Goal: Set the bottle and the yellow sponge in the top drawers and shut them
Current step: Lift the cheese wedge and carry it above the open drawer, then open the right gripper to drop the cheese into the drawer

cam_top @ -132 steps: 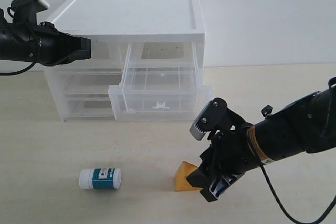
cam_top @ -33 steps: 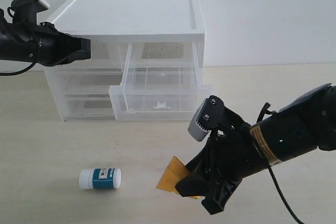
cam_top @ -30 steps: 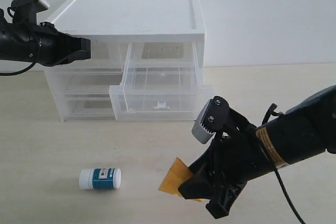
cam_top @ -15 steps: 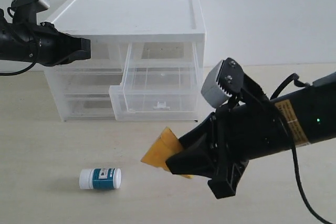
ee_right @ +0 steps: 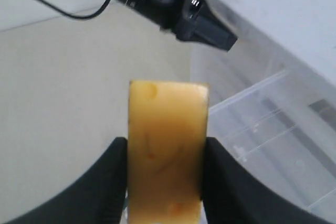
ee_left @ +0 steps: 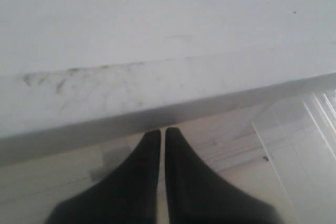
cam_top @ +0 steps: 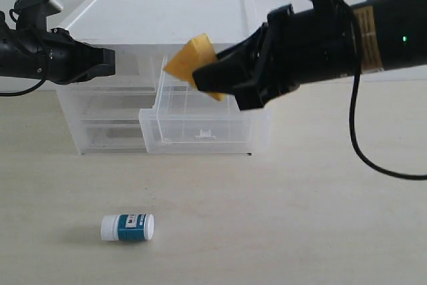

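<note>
Sponge work fell to my right end effector (cam_top: pixel 200 71), which pinched the yellow sponge (cam_top: pixel 189 57) between its fingers and held it in the air above the pulled-out right top drawer (cam_top: pixel 200 115) of the cabinet (cam_top: pixel 167 18). My left end effector (cam_top: pixel 107 61), fingers pressed together on nothing, hung by the cabinet's upper left front. The bottle (cam_top: pixel 127 227) lay on its side on the table (cam_top: pixel 300 218), well apart from the cabinet.

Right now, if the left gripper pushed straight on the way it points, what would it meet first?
Likely the front of the top left drawer, just under the white top of the cabinet; depth is unclear.
</note>
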You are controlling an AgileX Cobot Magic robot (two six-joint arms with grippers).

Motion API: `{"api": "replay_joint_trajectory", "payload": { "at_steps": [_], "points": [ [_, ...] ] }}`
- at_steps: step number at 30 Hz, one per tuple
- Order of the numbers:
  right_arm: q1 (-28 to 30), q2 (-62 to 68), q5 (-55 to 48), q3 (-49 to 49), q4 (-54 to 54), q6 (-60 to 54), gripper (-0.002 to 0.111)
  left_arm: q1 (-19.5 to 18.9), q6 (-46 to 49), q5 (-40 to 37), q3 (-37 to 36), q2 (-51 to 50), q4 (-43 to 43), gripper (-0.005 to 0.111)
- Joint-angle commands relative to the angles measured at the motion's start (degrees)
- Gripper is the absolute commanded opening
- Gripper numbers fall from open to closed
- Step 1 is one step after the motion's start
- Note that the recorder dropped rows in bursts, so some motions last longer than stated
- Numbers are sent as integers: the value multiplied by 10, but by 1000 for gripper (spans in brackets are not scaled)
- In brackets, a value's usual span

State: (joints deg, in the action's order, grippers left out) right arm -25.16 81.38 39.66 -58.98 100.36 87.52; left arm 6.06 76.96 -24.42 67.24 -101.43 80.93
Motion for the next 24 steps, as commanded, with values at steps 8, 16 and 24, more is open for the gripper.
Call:
{"api": "replay_joint_trajectory", "payload": {
  "at_steps": [8,16,24],
  "points": [
    [0,119,-75,-105,-4,36,0,-2,-7,32,10,-3,6,4],
    [0,188,-135,-138,-4,35,0,-2,-7,32,10,-3,6,4],
    [0,205,-159,-138,-4,36,25,-2,-7,34,10,-3,6,4]
  ]
}}
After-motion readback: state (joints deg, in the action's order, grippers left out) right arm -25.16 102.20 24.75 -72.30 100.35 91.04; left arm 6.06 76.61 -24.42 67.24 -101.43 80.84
